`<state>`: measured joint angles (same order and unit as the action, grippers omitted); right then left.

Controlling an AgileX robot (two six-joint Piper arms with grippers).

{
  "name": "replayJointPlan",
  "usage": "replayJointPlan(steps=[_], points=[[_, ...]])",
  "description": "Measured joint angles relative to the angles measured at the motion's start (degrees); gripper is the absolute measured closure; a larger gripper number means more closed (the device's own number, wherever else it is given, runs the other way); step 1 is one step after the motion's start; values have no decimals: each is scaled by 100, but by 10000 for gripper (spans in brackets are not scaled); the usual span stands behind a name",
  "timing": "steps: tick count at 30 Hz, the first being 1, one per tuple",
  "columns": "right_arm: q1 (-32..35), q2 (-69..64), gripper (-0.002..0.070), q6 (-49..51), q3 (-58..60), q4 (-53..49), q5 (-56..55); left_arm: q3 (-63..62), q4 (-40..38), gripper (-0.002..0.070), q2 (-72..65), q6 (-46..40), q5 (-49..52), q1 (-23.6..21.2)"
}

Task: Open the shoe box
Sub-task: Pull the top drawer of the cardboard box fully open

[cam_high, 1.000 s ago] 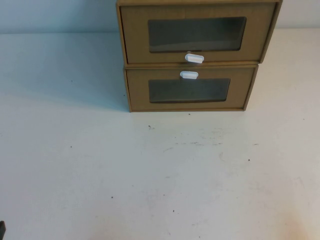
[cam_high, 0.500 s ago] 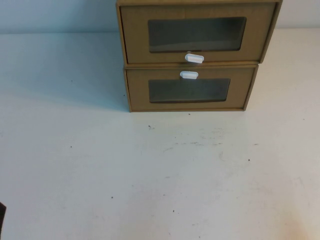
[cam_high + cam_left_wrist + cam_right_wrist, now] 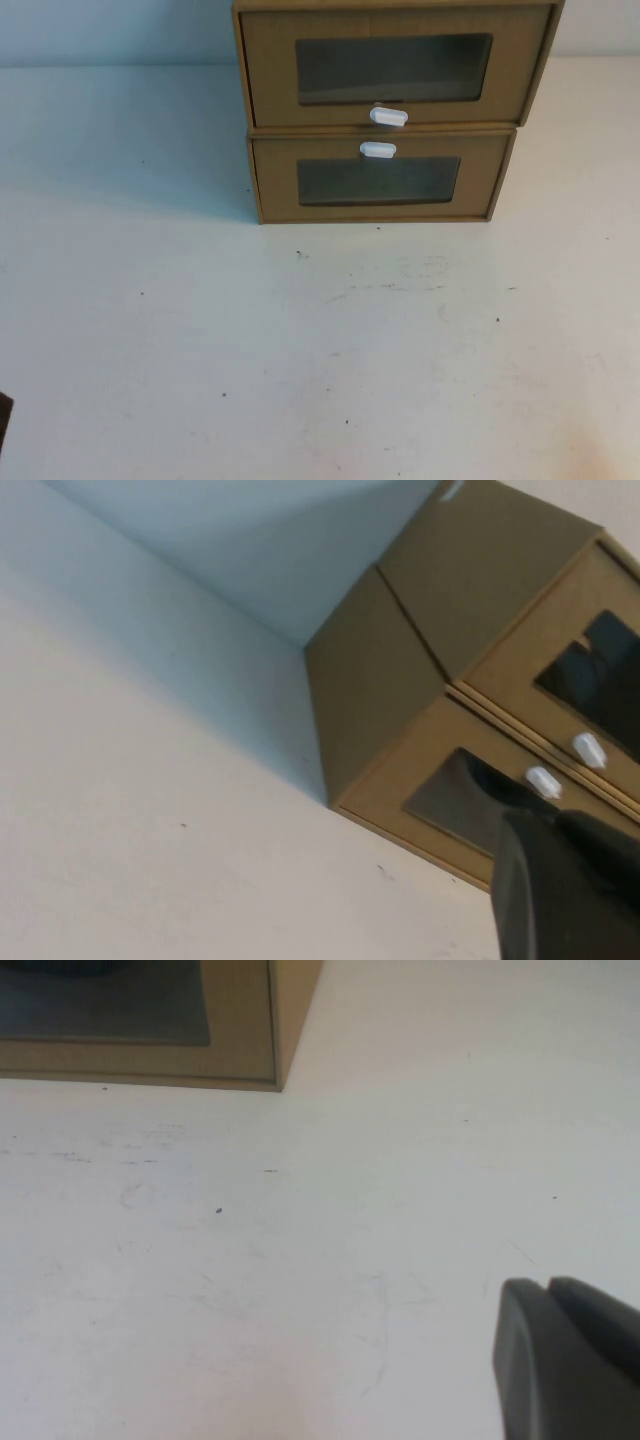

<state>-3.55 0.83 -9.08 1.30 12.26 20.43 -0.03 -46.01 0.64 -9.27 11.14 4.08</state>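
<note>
High view: your left arm (image 3: pixel 3 420) creeps in at the lower-left corner; wrist views: left gripper (image 3: pixel 557 825) and right gripper (image 3: pixel 550 1295), both pinched together, hang short of the closed shoe box (image 3: pixel 275 180)

1. A flat white tabletop (image 3: pixel 300 350) fills most of the high view, marked with faint grey scuffs (image 3: pixel 390 288) and small dark specks (image 3: pixel 300 254).
2. A plain pale wall (image 3: pixel 100 30) rises behind its far edge.

Upper shoe box (image 3: pixel 395 65) sits on lower shoe box (image 3: pixel 380 180), both shut.
</note>
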Motion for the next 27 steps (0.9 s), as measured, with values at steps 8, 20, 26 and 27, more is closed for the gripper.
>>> replayJointPlan(steps=[8, 20, 26, 27], points=[[0, 0, 690, 0, 0, 0, 0, -1884, 570, 679, -1753, -492, 1601, 0], [0, 0, 690, 0, 0, 84, 0, -5064, 484, 679, -5104, -2502, 3458, 0], [0, 0, 690, 0, 0, 144, 0, -7155, 43, 679, -6823, -2992, 4386, 0], [0, 0, 690, 0, 0, 144, 0, -7544, -34, 679, -7120, -3022, 4572, 0]])
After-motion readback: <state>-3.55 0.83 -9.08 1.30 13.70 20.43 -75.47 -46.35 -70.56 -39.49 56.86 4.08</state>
